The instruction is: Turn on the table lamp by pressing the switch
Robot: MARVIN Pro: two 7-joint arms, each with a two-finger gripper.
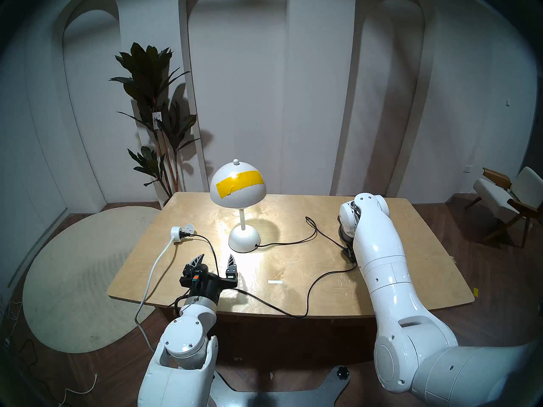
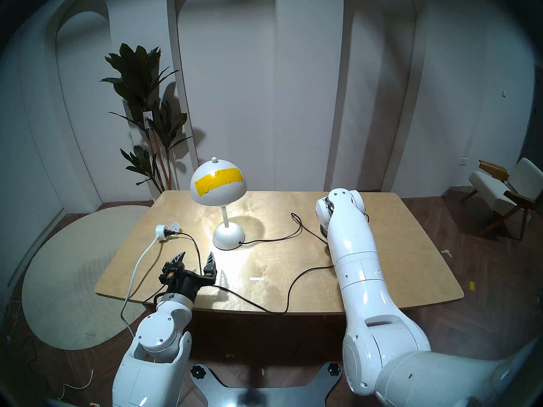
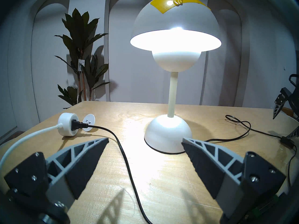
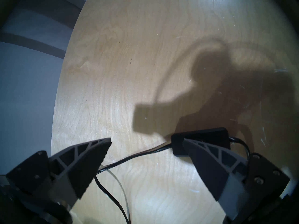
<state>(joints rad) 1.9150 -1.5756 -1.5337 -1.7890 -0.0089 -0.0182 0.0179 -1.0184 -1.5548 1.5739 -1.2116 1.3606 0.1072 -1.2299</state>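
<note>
The table lamp (image 1: 238, 186) stands upright a little behind the middle of the wooden table (image 1: 411, 268), and it is lit: in the left wrist view the underside of its shade glows bright white and the wood around its base shines. A yellow tape strip (image 1: 239, 181) lies across the dome shade.

From the base, at about 3 o'clock, the black cord (image 1: 286, 243) leaves, makes a small loop toward 2 o'clock, and passes through the inline switch (image 4: 200, 142), a flat black box lying on the table. The cord then curves along the near edge and goes back to a round white socket (image 1: 179, 233) at 9 o'clock from the lamp, where it is plugged in.

The right gripper (image 4: 146, 155) points down over the switch with its jaws apart; one fingertip (image 4: 208, 155) is over the switch box, but I cannot tell if it touches it.

The left gripper (image 1: 216, 259) is at 7 o'clock from the lamp, near the front edge, with jaws wide apart and holding nothing.

Behind the table, at 10 o'clock, stands a potted plant (image 1: 152, 104).
</note>
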